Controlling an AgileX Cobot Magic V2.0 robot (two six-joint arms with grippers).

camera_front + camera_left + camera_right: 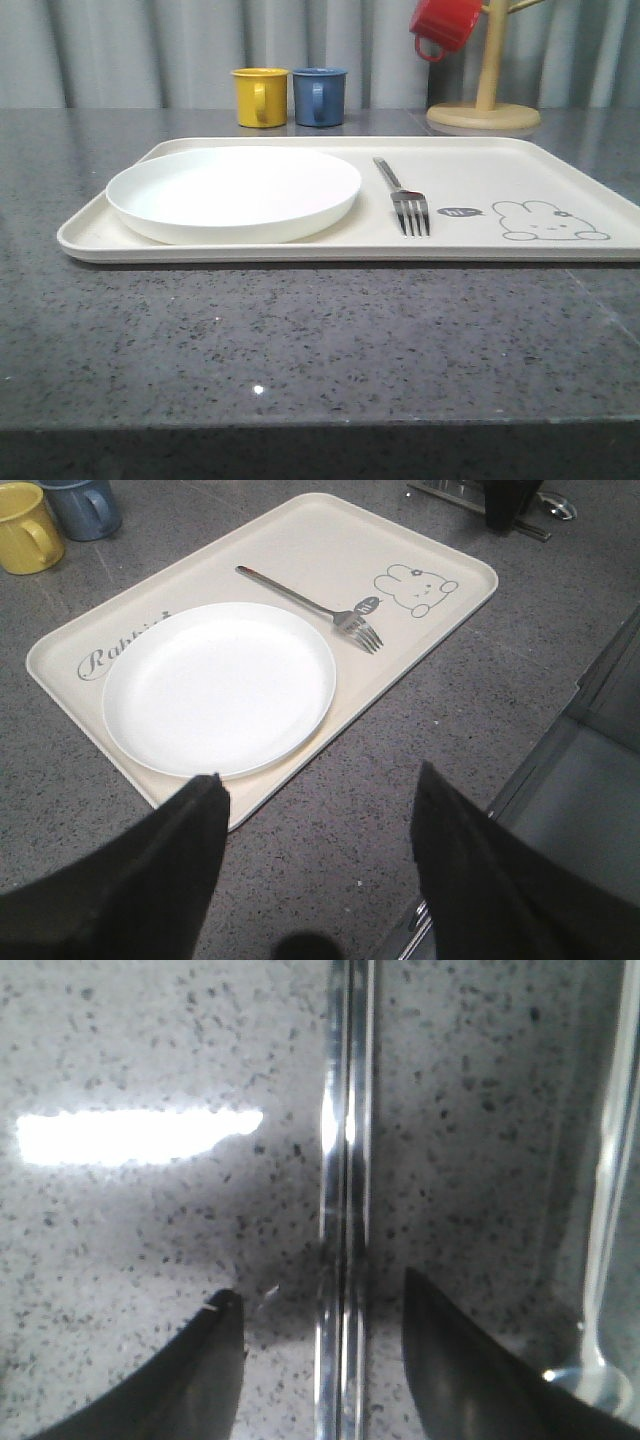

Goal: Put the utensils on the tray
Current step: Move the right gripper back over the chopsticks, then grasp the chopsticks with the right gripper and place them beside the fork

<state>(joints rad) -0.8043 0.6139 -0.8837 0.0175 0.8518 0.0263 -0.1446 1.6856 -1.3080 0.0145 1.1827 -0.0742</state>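
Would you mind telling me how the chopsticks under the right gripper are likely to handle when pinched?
The chopsticks look like polished metal, so probably stiff but slippery. They lie flat on the countertop, leaving little to grip. The pair may split apart between the right gripper fingers.

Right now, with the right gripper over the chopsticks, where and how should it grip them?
Grip the chopsticks on the straight shaft section between the open right gripper fingers, coming straight down. The pair lies flat and side by side on the stone countertop, so close across both narrow edges at once, staying off the spoon alongside.
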